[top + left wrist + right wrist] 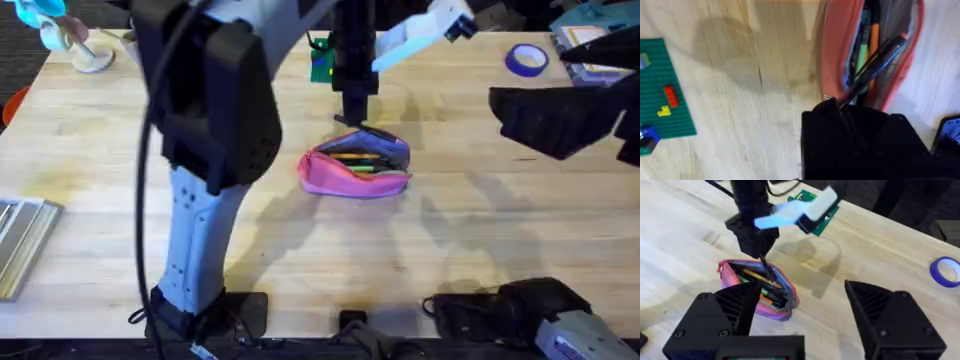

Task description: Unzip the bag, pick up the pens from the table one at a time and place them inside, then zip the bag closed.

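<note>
The pink bag [355, 172] lies unzipped at the middle of the table [480, 230]. Several pens [356, 158] lie inside it, orange [873, 37] and green among them. My left gripper [355, 108] hangs straight over the bag's opening, shut on a black pen [881, 59] whose lower end dips into the bag [832, 50]. In the right wrist view the left gripper [757, 250] holds that pen [767, 271] above the bag [777, 311]. My right gripper [560, 125] hovers to the bag's right, open and holding nothing [802, 287].
A green baseplate [320, 60] with small bricks [670, 95] lies just behind the bag. A blue tape roll [527, 60] sits at the back right. A metal tray [20, 240] is at the left edge and a stand with light-blue cups at the back left.
</note>
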`<state>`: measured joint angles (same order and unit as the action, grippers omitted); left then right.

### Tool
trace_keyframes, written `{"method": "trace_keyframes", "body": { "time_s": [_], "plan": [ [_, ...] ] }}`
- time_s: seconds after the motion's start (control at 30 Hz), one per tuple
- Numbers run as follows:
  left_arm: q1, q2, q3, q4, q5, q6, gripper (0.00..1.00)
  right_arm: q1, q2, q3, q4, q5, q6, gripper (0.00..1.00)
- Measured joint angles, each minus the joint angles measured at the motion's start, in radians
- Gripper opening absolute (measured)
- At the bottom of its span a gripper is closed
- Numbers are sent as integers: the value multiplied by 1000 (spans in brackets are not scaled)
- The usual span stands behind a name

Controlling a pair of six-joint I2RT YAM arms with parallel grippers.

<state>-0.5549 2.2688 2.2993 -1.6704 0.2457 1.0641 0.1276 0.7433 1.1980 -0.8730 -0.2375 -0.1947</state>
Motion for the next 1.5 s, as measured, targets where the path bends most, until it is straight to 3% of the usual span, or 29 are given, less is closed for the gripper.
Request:
{"method": "trace_keyframes", "body": {
  "time_s": [0.43,0.63,0.67,0.87,0.97,1.13,1.5],
  "plan": [
    [11,-205,-30,-20,-4,7,41,0,0,0,3,0,0,998],
    [29,-310,-216,58,-4,21,41,0,0,0,29,0,0,998],
    [47,-390,-331,121,-4,21,41,0,0,0,38,0,0,998],
    [60,-593,-562,245,3,8,41,0,0,0,42,0,0,998],
    [59,-652,-621,261,8,-39,41,0,0,0,42,0,0,998],
    [43,-663,-635,291,9,-175,42,0,0,0,42,0,0,998],
    [-105,-632,-637,460,13,-495,43,0,0,0,43,0,0,998]
  ]
}}
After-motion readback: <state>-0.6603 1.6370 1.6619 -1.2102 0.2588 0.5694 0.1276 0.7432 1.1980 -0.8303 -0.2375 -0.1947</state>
